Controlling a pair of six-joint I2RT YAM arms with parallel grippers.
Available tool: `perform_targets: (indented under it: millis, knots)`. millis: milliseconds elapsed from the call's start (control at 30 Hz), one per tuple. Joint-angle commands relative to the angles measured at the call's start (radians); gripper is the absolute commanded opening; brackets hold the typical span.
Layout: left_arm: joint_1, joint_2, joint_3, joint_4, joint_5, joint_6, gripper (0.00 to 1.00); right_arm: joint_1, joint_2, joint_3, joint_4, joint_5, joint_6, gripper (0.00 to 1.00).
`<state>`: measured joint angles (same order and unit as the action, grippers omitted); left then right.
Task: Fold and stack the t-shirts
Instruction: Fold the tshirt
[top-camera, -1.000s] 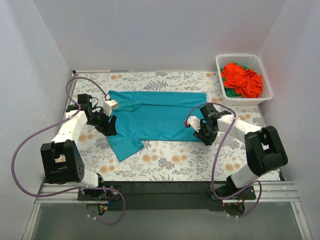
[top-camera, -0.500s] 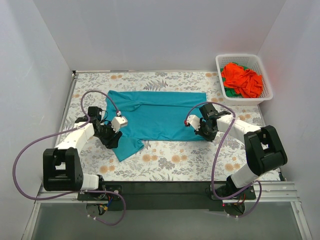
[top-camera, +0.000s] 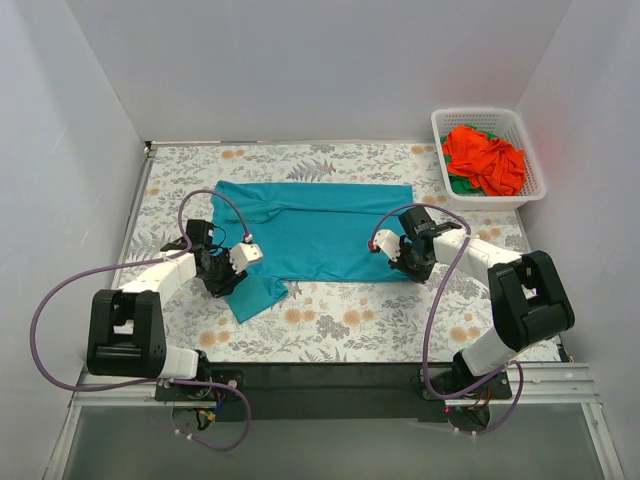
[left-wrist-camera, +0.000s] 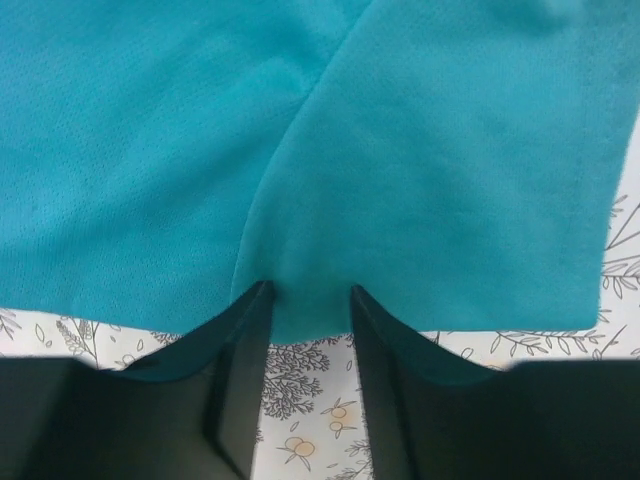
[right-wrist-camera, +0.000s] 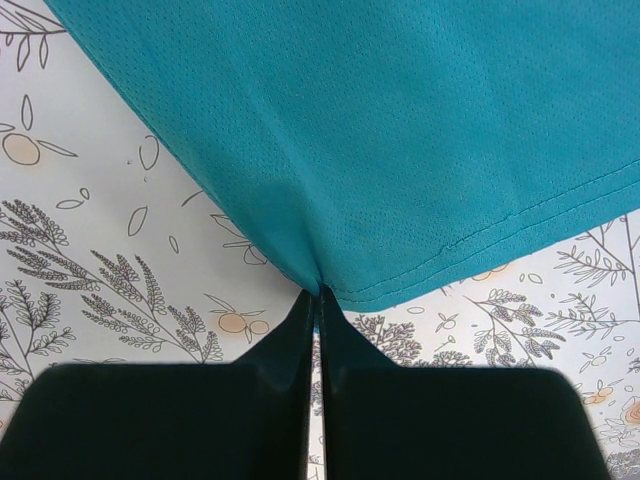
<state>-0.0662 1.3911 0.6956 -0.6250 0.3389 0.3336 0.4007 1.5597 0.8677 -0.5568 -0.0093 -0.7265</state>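
Observation:
A teal-blue t-shirt (top-camera: 310, 230) lies spread on the flower-patterned table, one sleeve sticking out at its near left. My left gripper (top-camera: 230, 283) is at that sleeve. In the left wrist view its jaws (left-wrist-camera: 310, 300) stand open, with the shirt's edge (left-wrist-camera: 400, 150) lying between them. My right gripper (top-camera: 404, 266) is at the shirt's near right corner. In the right wrist view it (right-wrist-camera: 320, 292) is shut on the hem of the shirt (right-wrist-camera: 400, 130). An orange-red t-shirt (top-camera: 485, 158) lies crumpled in the basket on top of a green one (top-camera: 460, 185).
The white lattice basket (top-camera: 437, 125) stands at the table's far right corner. White walls close in the table on the left, back and right. Purple cables loop from both arms.
My left gripper has swung from the shirt's left edge down, onto the near left sleeve. My right gripper has shifted slightly and stays on the corner.

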Motion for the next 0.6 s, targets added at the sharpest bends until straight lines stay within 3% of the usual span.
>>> perform_targets:
  millis: [0,67,100,233,433,567]
  knots:
    - [-0.006,0.009,-0.037,0.037,-0.041,0.054,0.33,-0.002,0.033,0.004,-0.008,-0.009,-0.008,0.01]
    - [-0.007,0.016,-0.048,0.034,-0.049,0.051,0.23,0.000,0.031,0.004,-0.009,-0.006,-0.011,0.01]
    - [-0.007,0.013,-0.051,0.025,-0.047,0.051,0.13,0.000,0.028,0.005,-0.014,-0.004,-0.010,0.01]
    - [-0.007,-0.045,-0.038,-0.051,-0.038,0.050,0.01,-0.003,0.002,0.010,-0.049,-0.011,-0.013,0.01]
    - [-0.007,-0.150,-0.001,-0.206,-0.034,0.042,0.00,-0.006,-0.127,0.002,-0.138,-0.037,-0.031,0.01]
    - [-0.007,-0.162,0.102,-0.283,-0.011,0.013,0.00,-0.023,-0.184,0.005,-0.161,-0.038,-0.059,0.01]
